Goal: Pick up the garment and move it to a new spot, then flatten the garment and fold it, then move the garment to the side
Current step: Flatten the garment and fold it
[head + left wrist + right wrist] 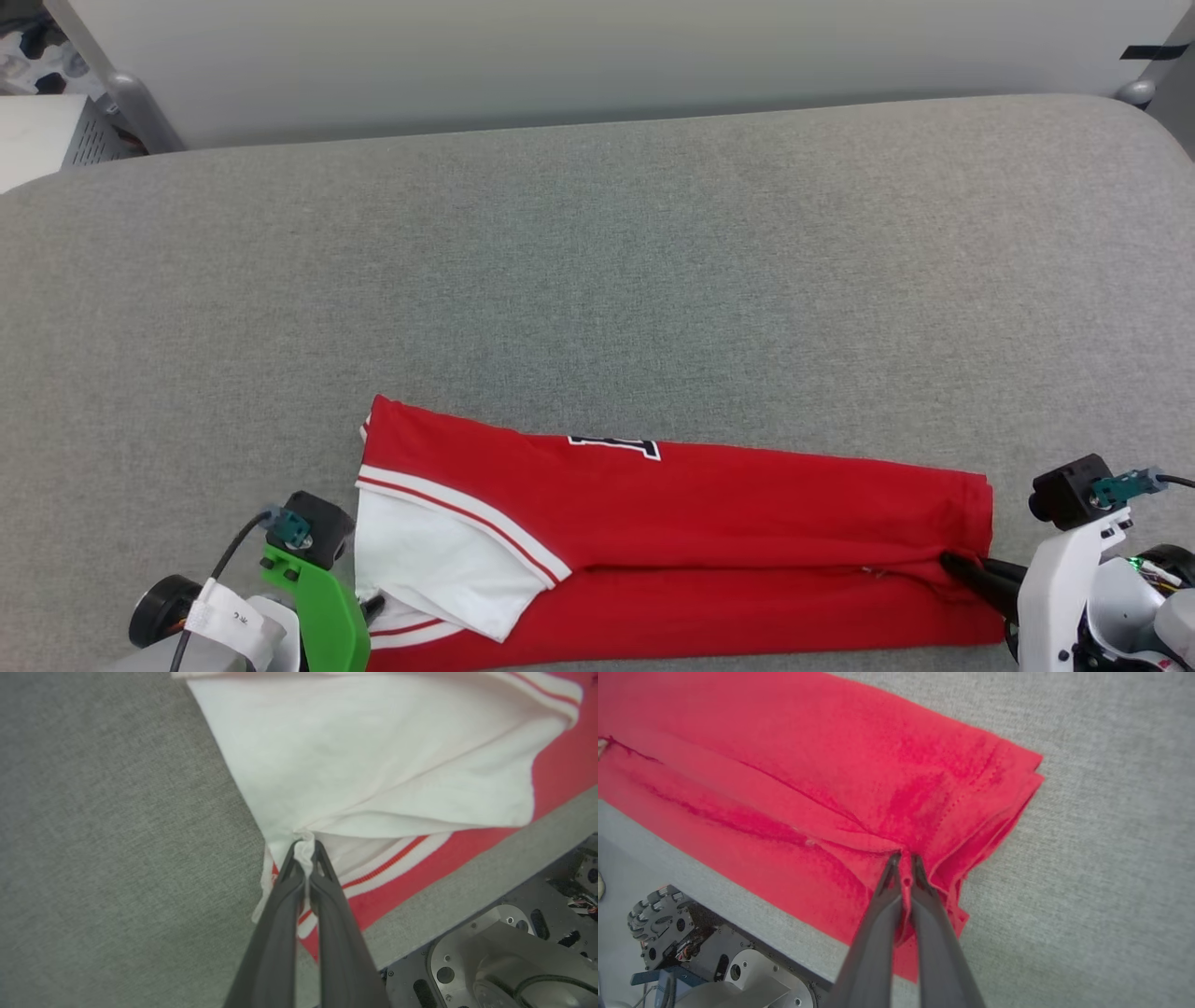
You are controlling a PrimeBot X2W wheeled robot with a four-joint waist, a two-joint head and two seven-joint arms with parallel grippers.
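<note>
Left gripper (306, 848) is clenched: its two dark fingers pinch a small pucker of white cloth at the left end of the garment (709, 523). The pinch point sits where the white sleeve (439, 560) meets the red-and-white striped trim (387, 863), close to the near-left corner of the garment.

Right gripper (906, 861) is also clenched. It grasps a ridge of red cloth at the right end of the garment, just inside the stitched hem (971, 788), where several layers stack.

Garment position: it lies flat on the grey padded surface (597, 261) as a long, narrow band folded lengthwise. The band runs left to right between the two grippers, with one gripper at each short end. Its near long edge lies close to the near edge of the surface, and a thin strip of grey shows between them. Its left end reaches slightly farther across the surface than its right end.

The white sleeve lies on top of the red body at the left end. Part of the black-and-white number print (616, 446) shows along the far fold, about midway.

Below the near edge of the surface, the robot's metal base (490, 956) is in view.
</note>
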